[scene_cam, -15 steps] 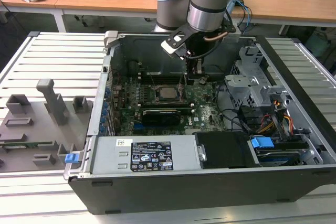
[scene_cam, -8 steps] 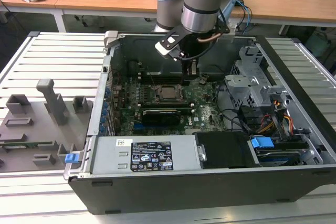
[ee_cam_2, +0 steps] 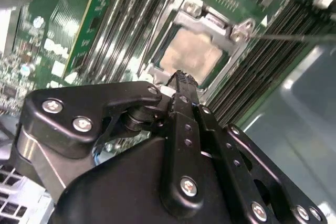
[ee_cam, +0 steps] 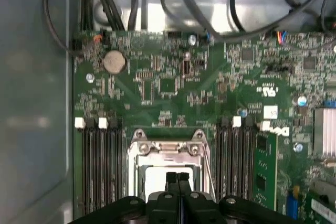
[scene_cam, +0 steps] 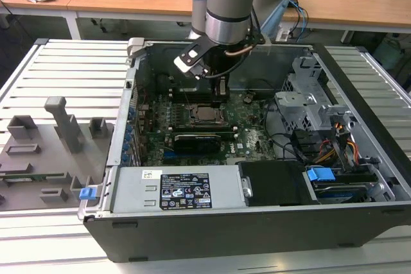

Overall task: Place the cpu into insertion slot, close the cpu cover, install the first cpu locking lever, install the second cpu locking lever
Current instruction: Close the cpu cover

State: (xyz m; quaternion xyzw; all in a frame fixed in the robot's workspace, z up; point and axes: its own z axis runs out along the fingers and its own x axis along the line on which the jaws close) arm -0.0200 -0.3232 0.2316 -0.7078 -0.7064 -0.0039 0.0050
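The cpu (scene_cam: 207,115) lies flat in the green board inside the open computer case, its pale metal top (ee_cam_2: 191,53) showing through the window of the cpu cover (ee_cam: 168,149). The silvery cover frame (ee_cam_2: 212,22) lies down around the chip, and the insertion slot is hidden beneath both. A thin locking lever rod (ee_cam_2: 294,37) runs out from one side of the socket. My gripper (scene_cam: 218,91) hangs just above the socket with its black fingertips (ee_cam: 171,178) pressed together and nothing between them. In both wrist views the tips (ee_cam_2: 181,80) sit over the edge of the chip.
Memory slots (ee_cam: 100,166) flank the socket on both sides. A long black expansion card (scene_cam: 196,139) lies near the socket, with the power supply (scene_cam: 180,190) in front. A drive cage (scene_cam: 308,104) and cables fill the exterior view's right. Grey fixtures (scene_cam: 45,145) stand outside the case.
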